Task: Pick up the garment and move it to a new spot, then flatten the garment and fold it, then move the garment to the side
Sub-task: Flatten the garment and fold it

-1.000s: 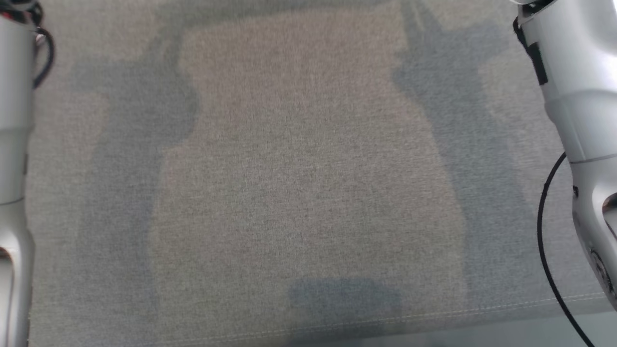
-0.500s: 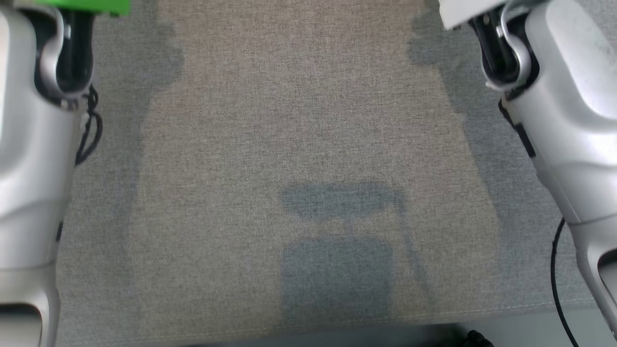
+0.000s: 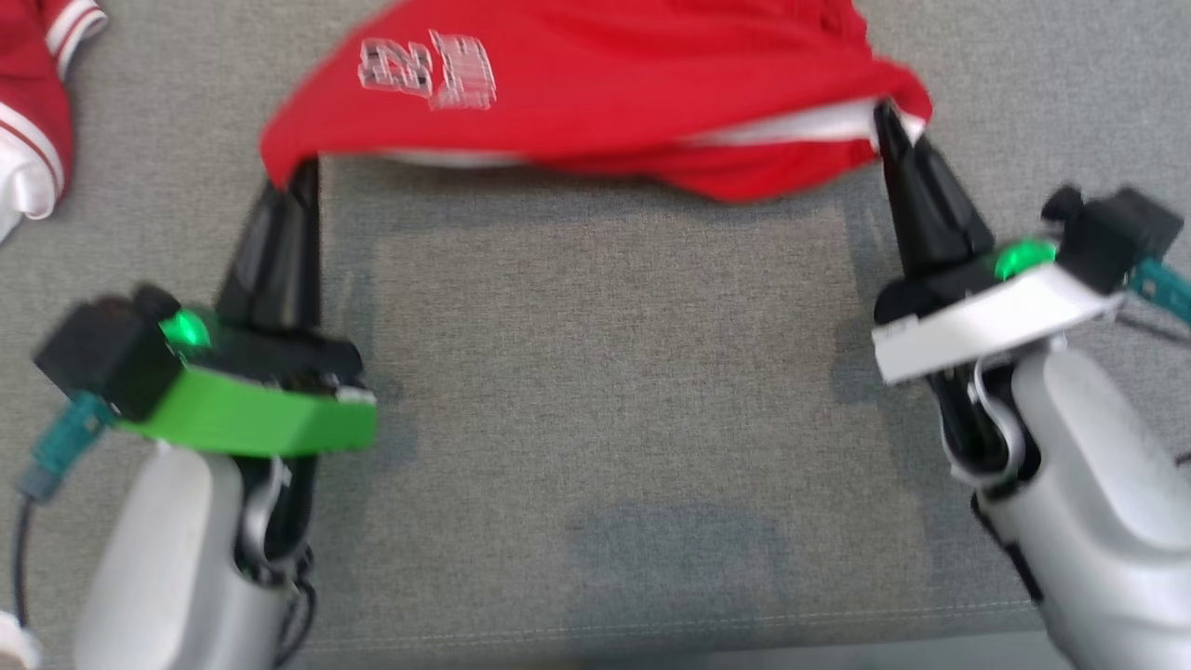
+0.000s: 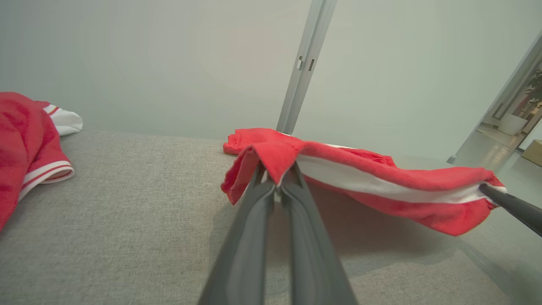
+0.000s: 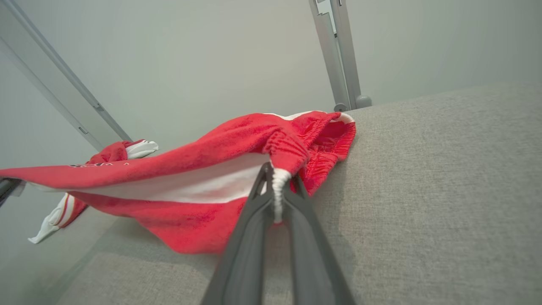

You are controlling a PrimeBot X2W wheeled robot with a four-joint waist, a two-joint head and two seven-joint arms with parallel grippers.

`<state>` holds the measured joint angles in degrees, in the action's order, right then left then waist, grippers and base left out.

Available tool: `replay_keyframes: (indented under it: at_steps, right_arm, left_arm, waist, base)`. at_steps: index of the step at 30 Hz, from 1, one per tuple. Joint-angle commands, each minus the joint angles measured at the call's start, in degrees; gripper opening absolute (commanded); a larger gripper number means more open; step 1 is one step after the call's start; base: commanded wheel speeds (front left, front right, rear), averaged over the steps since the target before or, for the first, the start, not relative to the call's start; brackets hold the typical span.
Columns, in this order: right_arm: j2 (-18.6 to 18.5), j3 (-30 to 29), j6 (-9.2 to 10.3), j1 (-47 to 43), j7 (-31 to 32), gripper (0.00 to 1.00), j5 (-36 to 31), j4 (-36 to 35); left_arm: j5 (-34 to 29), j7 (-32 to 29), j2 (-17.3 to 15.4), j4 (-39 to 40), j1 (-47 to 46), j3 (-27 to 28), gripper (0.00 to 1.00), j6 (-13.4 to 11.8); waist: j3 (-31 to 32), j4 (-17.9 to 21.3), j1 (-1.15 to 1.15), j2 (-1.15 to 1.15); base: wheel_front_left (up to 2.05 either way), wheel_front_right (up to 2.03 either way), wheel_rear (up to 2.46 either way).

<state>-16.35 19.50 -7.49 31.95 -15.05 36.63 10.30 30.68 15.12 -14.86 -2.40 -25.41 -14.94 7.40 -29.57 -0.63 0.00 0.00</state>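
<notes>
Grey fabric surface (image 3: pixel 595 372), second red-and-white garment (image 3: pixel 33 102), metal post (image 4: pixel 302 63)

The garment (image 3: pixel 595 84) is bright red, with a broad white band along its near edge and a white outlined print, too blurred to read, towards its left end. A second garment (image 3: pixel 33 102) at the far left corner of the upholstered surface (image 3: pixel 595 372) is also red, with thin white stripes and a white cuff. The surface is a mottled grey-beige weave with a pale stitched line near its front edge. The left gripper (image 3: pixel 302 177) has black fingers (image 3: pixel 279 251) on a green plate (image 3: pixel 251 423); the right gripper (image 3: pixel 884 116) has black fingers on a white plate (image 3: pixel 977 330). Each carries 1 green light (image 3: pixel 186 328) and a teal connector (image 3: pixel 60 442). The forearms (image 3: pixel 177 558) are silver-grey, and the wall (image 4: pixel 148 55) is pale grey-green.
</notes>
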Motion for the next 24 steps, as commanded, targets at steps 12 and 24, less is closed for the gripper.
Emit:
replay_keyframes:
  at_steps: [12,24]
  right_arm:
    - [3.2,-5.7,0.0,-24.0,-0.2,0.0,0.0,-9.7]
    - [2.8,-6.6,0.01,-37.1,-0.2,0.0,0.7,-18.6]
  left_arm:
    - [-6.1,0.0,6.4,5.5,21.9,1.0,0.0,0.1]
    - [-7.4,0.1,5.9,13.1,33.0,5.0,0.0,0.1]
  waist:
    - [11.6,-2.4,0.0,0.0]
    - [17.1,-0.4,0.0,0.0]
  base:
    - [0.0,0.0,0.0]
    - [0.0,0.0,0.0]
